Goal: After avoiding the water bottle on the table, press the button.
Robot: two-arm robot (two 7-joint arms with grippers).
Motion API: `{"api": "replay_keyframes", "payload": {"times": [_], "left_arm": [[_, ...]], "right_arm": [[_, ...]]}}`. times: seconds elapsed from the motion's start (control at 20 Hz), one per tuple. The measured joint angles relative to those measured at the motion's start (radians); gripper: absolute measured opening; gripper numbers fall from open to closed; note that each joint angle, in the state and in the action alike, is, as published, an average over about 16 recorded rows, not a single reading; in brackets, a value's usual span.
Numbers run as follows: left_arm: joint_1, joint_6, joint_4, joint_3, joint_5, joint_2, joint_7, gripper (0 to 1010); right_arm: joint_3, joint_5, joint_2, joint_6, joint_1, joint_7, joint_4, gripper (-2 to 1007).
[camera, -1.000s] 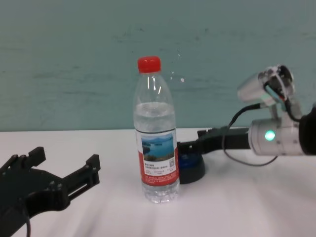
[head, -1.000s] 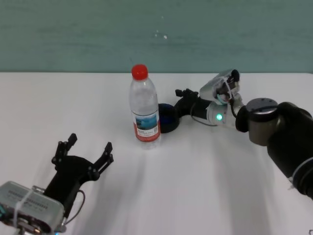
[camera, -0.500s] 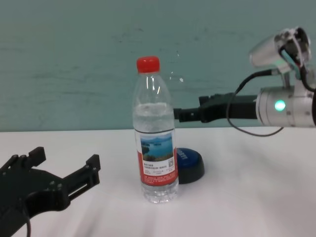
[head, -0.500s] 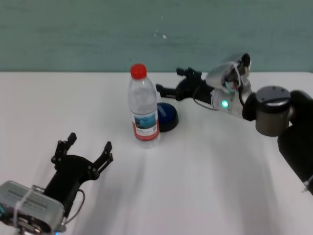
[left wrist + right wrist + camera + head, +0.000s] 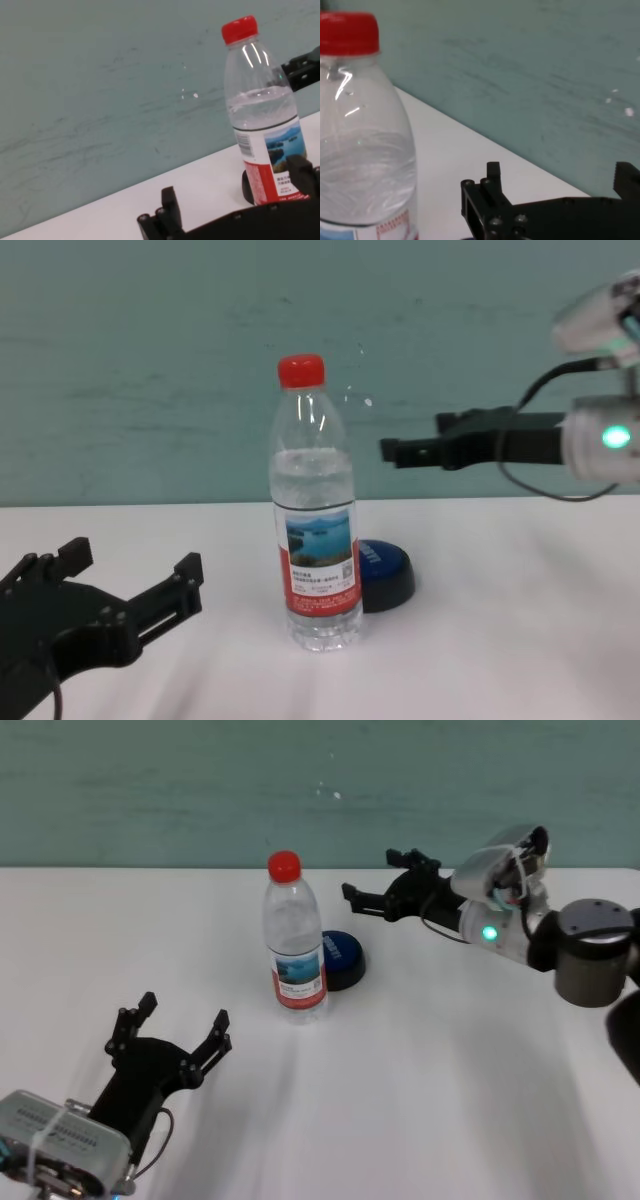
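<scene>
The blue button point(image 5: 343, 957) sits low on the white table point(image 5: 420, 1080), a dome on a black base, and nothing is touching it. Right beside it, on its left and slightly nearer the robot, the water bottle point(image 5: 294, 942) stands upright, red cap on top, lake label facing the robot. In the chest view the bottle point(image 5: 316, 510) covers the button's point(image 5: 385, 571) left edge, with white lettering just visible on the dome.

Up and to the right, the right gripper point(image 5: 385, 886) hangs in the air, above the table and clear of both things. It sits beyond the button toward the far wall, pointing leftward toward the bottle's shoulder level. The fingers are spread apart, with nothing between them. From the chest view the right gripper point(image 5: 405, 451) shows as a dark bar at about the height of the bottle's shoulder, off to the bottle's right. The right wrist view looks past the black fingertips at the bottle's point(image 5: 362, 135) upper half, close ahead.

Down at the near left, the left gripper point(image 5: 180, 1032) is held still above the table, well apart from the bottle, its fingers wide apart and holding nothing.
</scene>
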Motion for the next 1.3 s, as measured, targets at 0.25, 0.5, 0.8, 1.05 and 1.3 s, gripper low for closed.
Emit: {"api": "replay_keyframes", "payload": {"times": [0.25,0.5,0.8,1.05,1.3], "left_arm": [[0.0,0.0,0.0,0.0,0.0,0.0,0.0,1000],[0.0,0.0,0.0,0.0,0.0,0.0,0.0,1000],[0.0,0.0,0.0,0.0,0.0,0.0,0.0,1000],[0.0,0.0,0.0,0.0,0.0,0.0,0.0,1000],[0.0,0.0,0.0,0.0,0.0,0.0,0.0,1000]], "right_arm": [[0.029,0.034,0.061,0.026,-0.074,-0.022,-0.131,1004],[0.066,0.075,0.126,0.051,-0.164,-0.046,-0.275,1004],[0.109,0.125,0.196,0.072,-0.278,-0.076,-0.427,1004],[0.139,0.159,0.238,0.075,-0.366,-0.103,-0.518,1004],[0.17,0.19,0.262,0.066,-0.445,-0.13,-0.574,1004]]}}
